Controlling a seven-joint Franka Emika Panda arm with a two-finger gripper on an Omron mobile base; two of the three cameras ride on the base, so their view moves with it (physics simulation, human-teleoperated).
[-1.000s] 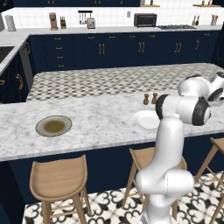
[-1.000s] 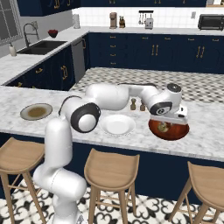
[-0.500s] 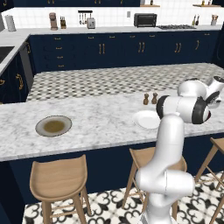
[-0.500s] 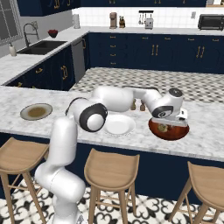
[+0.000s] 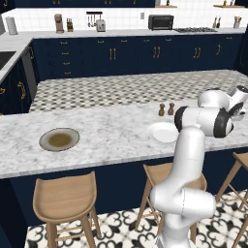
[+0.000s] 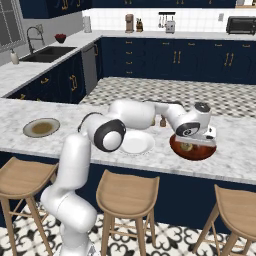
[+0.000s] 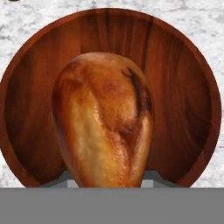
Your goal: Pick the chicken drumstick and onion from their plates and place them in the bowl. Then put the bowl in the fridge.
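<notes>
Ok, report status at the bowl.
End effector over bowl, carrying chicken drumstick. Not yet released. Both plates, white and grey-rimmed, bare. Nothing in the way.

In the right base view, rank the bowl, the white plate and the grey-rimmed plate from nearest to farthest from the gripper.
1. The bowl, directly beneath the gripper, at the counter's right.
2. The white plate, left of the bowl.
3. The grey-rimmed plate, far left on the counter.

— Where is the arm?
— Stretched out low and far to its right, elbow bent, wrist turned down.
— And the hand?
— Pointing straight down, hanging low. Its fingers are at the bottom of the hand view, closed on the drumstick.
</notes>
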